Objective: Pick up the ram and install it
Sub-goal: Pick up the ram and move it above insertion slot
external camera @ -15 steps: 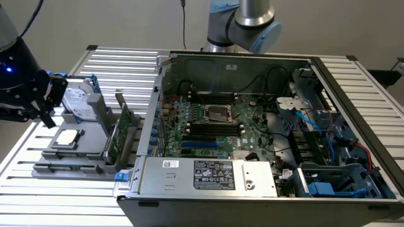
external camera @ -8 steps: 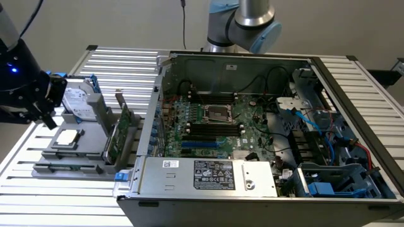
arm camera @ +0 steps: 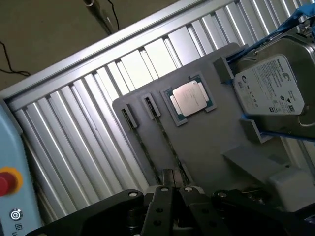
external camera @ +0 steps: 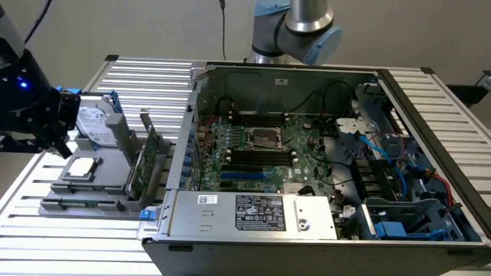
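Two ram sticks (arm camera: pixel 170 147) stand on edge in slots of a grey fixture tray (arm camera: pixel 206 142), thin and dark, running side by side. From the exterior view a ram stick (external camera: pixel 83 202) shows as a green strip along the tray's front. My gripper (arm camera: pixel 172 183) hovers above the near ends of the sticks, its fingers (arm camera: pixel 161 196) drawn together with nothing between them. In the exterior view the black gripper (external camera: pixel 52 144) hangs at the left, over the tray's (external camera: pixel 107 172) left edge. The open computer case (external camera: pixel 322 155) holds the motherboard (external camera: pixel 265 152) with dark memory slots.
The tray also carries a silver processor chip (arm camera: pixel 189 98), a hard drive (arm camera: pixel 268 88) in a blue bracket, and an upright green expansion card (external camera: pixel 146 158). The slatted aluminium table (arm camera: pixel 98 128) lies beneath. A red stop button (arm camera: pixel 6 182) sits on a light-blue panel.
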`<state>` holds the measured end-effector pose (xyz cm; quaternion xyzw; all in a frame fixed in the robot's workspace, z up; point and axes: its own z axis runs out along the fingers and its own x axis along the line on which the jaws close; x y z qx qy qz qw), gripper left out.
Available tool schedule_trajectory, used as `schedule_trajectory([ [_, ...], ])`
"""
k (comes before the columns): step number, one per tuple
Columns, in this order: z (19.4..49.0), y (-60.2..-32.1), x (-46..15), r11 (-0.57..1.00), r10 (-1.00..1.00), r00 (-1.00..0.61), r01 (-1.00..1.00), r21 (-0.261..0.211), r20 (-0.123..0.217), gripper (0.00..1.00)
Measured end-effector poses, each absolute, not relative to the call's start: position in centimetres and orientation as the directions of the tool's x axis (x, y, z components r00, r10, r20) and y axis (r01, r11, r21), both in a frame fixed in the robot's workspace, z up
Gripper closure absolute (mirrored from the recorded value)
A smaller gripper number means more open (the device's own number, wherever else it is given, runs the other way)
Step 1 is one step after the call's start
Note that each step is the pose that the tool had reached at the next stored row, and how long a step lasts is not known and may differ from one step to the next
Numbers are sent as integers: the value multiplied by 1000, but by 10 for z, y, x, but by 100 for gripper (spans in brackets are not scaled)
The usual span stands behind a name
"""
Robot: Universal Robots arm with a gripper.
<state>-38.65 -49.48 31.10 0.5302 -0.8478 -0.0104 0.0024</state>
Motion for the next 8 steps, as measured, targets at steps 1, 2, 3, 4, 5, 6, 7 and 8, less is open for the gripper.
schedule_trajectory([
  [1, 311, -495, -386, 420, -907, -420, -907, 18, -8, 89],
  [2, 310, -495, -386, 404, -915, -404, -915, 16, -9, 89],
  [3, 310, -495, -386, 387, -922, -388, -922, 13, -10, 89],
  [4, 310, -495, -386, 371, -929, -371, -929, 11, -11, 89],
  [5, 309, -495, -387, 354, -935, -354, -935, 9, -12, 89],
  [6, 309, -495, -387, 337, -941, -337, -941, 8, -12, 89],
  [7, 308, -495, -386, 320, -947, -320, -947, 7, -12, 89],
  [8, 308, -495, -387, 302, -953, -302, -953, 6, -13, 89],
])
